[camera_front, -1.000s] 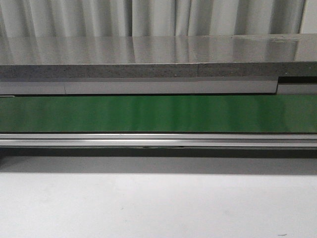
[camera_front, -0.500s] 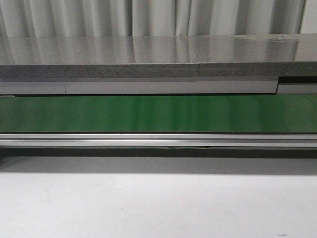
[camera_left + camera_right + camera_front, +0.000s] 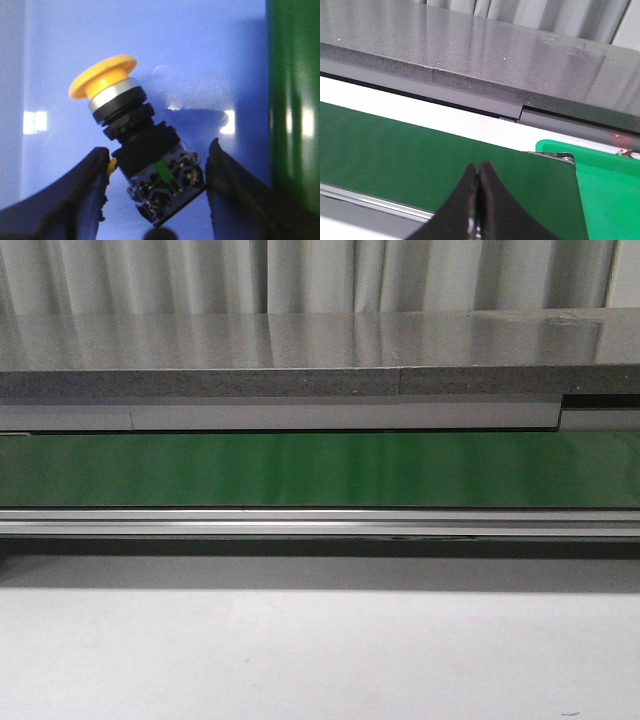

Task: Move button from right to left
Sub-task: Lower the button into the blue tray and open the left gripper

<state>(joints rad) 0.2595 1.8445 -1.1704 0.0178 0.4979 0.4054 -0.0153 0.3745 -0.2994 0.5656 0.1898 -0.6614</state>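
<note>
In the left wrist view the button (image 3: 131,131) has a round orange-yellow cap, a silver ring and a black boxy body with a small green tab. It hangs tilted between my left gripper's (image 3: 158,146) two dark fingers, which touch its body on both sides. It is over a blue surface (image 3: 200,55) and casts a shadow on it. In the right wrist view my right gripper (image 3: 479,166) is shut and empty over the green conveyor belt (image 3: 395,145). Neither gripper nor the button shows in the front view.
The green belt (image 3: 320,470) runs across the front view behind a metal rail (image 3: 320,523), with a grey stone counter (image 3: 300,350) beyond it. A bright green bin (image 3: 605,185) sits at the belt's end in the right wrist view. The belt's edge (image 3: 295,100) borders the blue surface.
</note>
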